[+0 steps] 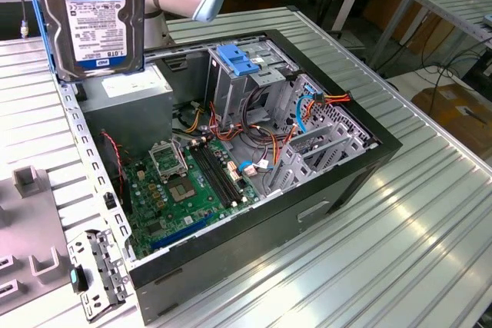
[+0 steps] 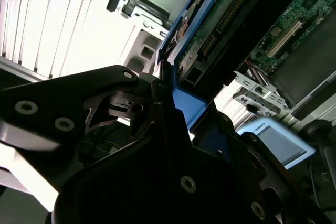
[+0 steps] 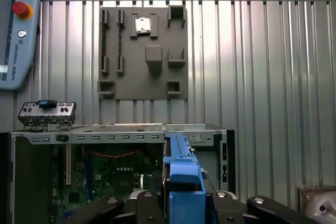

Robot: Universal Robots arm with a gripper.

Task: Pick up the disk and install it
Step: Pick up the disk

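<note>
Air separates the disk (image 1: pixel 96 17) from the open computer case (image 1: pixel 231 255) below it: the one hard drive hangs upright at the exterior view's upper left, label toward the camera, its lower edge above the grey power supply (image 1: pixel 127 94) and apart from it. The gripper (image 3: pixel 184 205) pinches the disk between its black fingers (image 3: pixel 223 208), which press on either side of the blue rail (image 3: pixel 181 174) seen edge-on in the first wrist view. Inside the case sit one green motherboard (image 1: pixel 192 182) and one metal drive cage (image 1: pixel 257 86) topped by a single blue handle (image 1: pixel 238 59); the cage stands to the exterior view's right of the power supply. The ribbed aluminium table (image 1: pixel 415 251) stretches wide beyond the case wall on the exterior view's right. On the opposite side lie one grey fixture plate (image 1: pixel 23 220) and one small metal bracket (image 1: pixel 96 274), the bracket just beside the case's corner. One teach pendant (image 3: pixel 16 30) with one red button (image 3: pixel 20 9) lies on the table near the fixture plate.
</note>
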